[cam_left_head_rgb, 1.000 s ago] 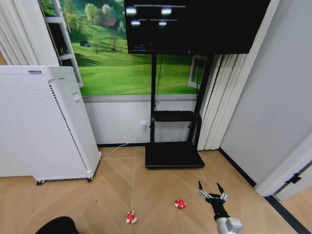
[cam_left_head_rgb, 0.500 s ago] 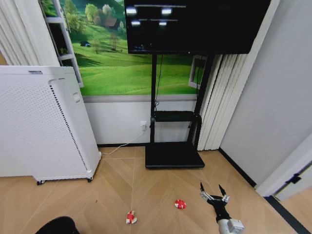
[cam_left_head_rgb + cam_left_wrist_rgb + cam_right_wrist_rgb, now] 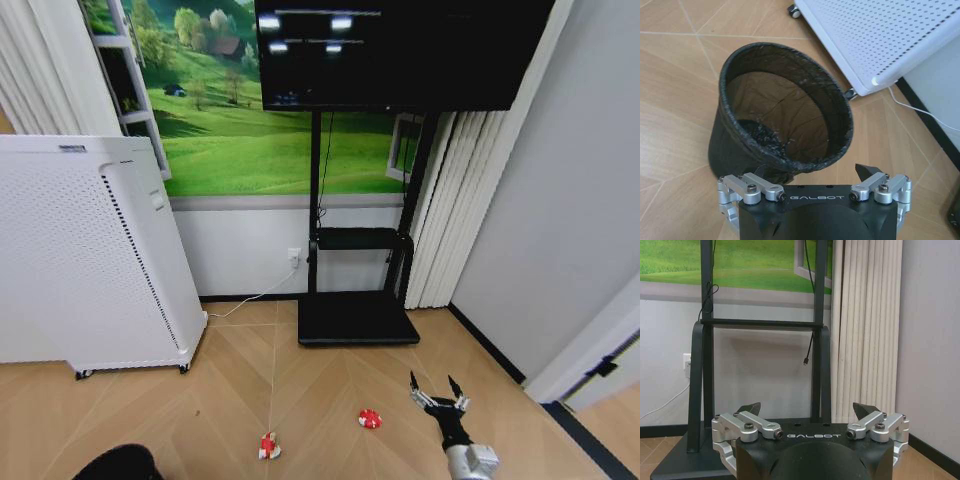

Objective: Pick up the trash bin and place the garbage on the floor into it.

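While two red-and-white scraps (image 3: 370,418) (image 3: 268,446) lie loose on the floor (image 3: 230,400), none of the garbage is in the trash bin (image 3: 785,120) yet — most of my job is left. My left gripper (image 3: 817,186) is just short of the bin's rim, fingers apart. My right gripper (image 3: 437,394) hangs low, spread wide, near one scrap — holding nothing.

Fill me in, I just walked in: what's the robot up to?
It is tidying litter. The left gripper sits at the rim of the black mesh trash bin, both fingers outside it. The right gripper hovers open above the floor near a red-and-white scrap; another scrap lies nearby.
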Tool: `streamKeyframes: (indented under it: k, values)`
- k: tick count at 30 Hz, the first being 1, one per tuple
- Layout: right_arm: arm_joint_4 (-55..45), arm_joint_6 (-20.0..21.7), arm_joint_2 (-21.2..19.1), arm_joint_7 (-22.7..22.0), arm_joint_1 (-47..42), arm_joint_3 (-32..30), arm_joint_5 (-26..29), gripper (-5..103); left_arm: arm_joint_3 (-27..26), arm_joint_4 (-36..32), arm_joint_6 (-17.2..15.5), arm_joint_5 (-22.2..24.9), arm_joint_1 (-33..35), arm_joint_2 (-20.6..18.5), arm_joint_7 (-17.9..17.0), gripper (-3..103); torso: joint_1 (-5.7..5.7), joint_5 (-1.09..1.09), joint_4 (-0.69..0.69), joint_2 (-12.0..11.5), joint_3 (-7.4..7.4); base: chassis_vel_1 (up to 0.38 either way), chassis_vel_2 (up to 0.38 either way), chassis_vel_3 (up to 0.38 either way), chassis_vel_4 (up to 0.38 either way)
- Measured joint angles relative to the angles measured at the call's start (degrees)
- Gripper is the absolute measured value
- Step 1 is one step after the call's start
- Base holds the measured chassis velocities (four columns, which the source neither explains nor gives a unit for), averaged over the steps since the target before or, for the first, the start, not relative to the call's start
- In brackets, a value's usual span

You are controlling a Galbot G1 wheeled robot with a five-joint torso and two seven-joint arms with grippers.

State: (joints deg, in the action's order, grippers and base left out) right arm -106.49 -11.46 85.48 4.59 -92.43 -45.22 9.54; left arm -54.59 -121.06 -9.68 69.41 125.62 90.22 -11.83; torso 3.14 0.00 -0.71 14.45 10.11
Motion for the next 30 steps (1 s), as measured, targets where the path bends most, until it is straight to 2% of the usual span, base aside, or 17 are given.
streamKeyframes:
  k: [2,3,4,5,6,7,8,9,10,11,13,14,20,22,26,28,30]
  values:
    - [0.0,0.0,0.0,0.0,0.0,0.0,0.0,100,-0.4,1.0,0.2,-5.1,-0.1,0.0,-0.9,98,0.00,-0.01,0.00,0.0,0.00,0.000,0.000,0.000,0.000]
    - [0.0,0.0,0.0,0.0,0.0,0.0,0.0,100,-0.4,1.0,0.2,-5.1,-0.1,0.0,-0.9,98,0.00,-0.01,0.00,0.0,0.00,0.000,0.000,0.000,0.000]
    - [0.0,0.0,0.1,0.0,0.0,0.0,0.0,100,-0.6,1.6,1.7,-10.7,0.4,0.0,0.5,98,0.00,0.00,0.00,0.0,0.00,0.000,0.000,0.000,0.000]
    - [0.0,0.0,0.1,0.0,0.0,0.0,0.0,100,-1.0,2.7,5.1,-18.9,1.1,-0.1,2.5,98,0.00,0.00,0.00,0.0,0.01,0.000,0.000,0.000,0.000]
    - [0.0,0.0,0.1,0.0,0.0,0.0,0.0,100,-1.0,2.7,5.1,-18.9,1.1,-0.1,2.5,98,0.00,0.00,0.00,0.0,0.01,0.000,0.000,0.000,0.000]
    - [0.1,0.0,0.1,0.0,0.0,0.0,0.0,100,-1.5,3.6,8.0,-25.1,1.5,-0.1,3.6,98,0.00,0.00,0.00,0.0,0.01,0.000,0.000,0.000,0.000]
    - [0.1,0.0,0.0,0.0,0.1,0.0,0.0,100,-3.3,5.2,11.9,-34.4,2.3,-0.1,4.0,98,0.00,-0.01,0.00,0.0,0.01,0.000,0.000,0.000,0.000]
    - [0.1,0.0,0.0,0.0,0.1,0.0,0.0,100,-3.3,5.2,11.9,-34.4,2.3,-0.1,4.0,98,0.00,-0.01,0.00,0.0,0.01,0.000,0.000,0.000,0.000]
    - [0.1,0.1,-0.1,0.0,0.3,-0.1,0.0,100,-4.5,6.1,14.0,-38.1,2.9,-0.1,3.8,101,0.00,0.00,0.00,0.0,0.01,0.000,0.000,0.000,0.000]
    - [0.3,0.1,-0.4,-0.1,0.6,-0.2,0.2,100,-6.5,7.4,16.2,-40.8,3.7,-0.1,3.2,97,0.00,0.00,0.01,0.0,0.01,0.000,0.000,0.000,0.000]
    - [0.6,0.1,-0.5,-0.1,0.7,-0.2,0.2,100,-7.7,8.1,17.3,-41.4,3.9,-0.2,3.2,97,0.00,-0.02,0.01,0.0,0.01,0.000,0.000,0.000,0.000]
    - [1.0,0.1,-0.6,-0.1,1.0,-0.2,0.3,100,-9.9,9.5,19.1,-41.7,4.0,-0.4,3.7,97,0.00,0.01,0.00,0.0,0.01,0.000,0.000,0.000,0.000]
    - [1.7,0.1,-0.6,0.0,1.2,0.4,0.3,100,-14.1,12.3,20.2,-41.3,2.0,-0.8,5.8,97,0.00,-0.02,0.01,0.0,0.02,0.000,0.000,0.000,0.000]
    - [2.2,0.1,-0.7,0.1,1.4,0.6,0.5,100,-18.4,15.1,20.2,-42.9,-1.4,-1.6,8.4,97,0.01,-0.02,0.01,0.0,0.02,0.000,0.000,0.000,0.000]
    - [2.6,-0.1,-1.0,0.2,1.5,0.6,0.9,100,-21.8,17.6,20.5,-45.3,-3.8,-2.9,11.4,97,0.01,-0.01,0.00,0.0,0.02,0.000,0.000,0.000,0.000]
    - [3.1,-0.3,-1.2,0.3,1.7,0.5,1.3,100,-26.2,20.4,21.6,-48.3,-5.8,-4.8,16.3,97,0.01,-0.03,0.01,0.0,0.02,0.000,0.000,0.000,0.000]
    - [3.6,-0.7,-1.3,0.5,1.8,0.4,1.4,100,-28.6,21.3,20.9,-46.1,-6.8,-7.1,23.3,97,0.01,0.02,0.01,0.0,0.02,0.000,0.000,0.000,0.000]
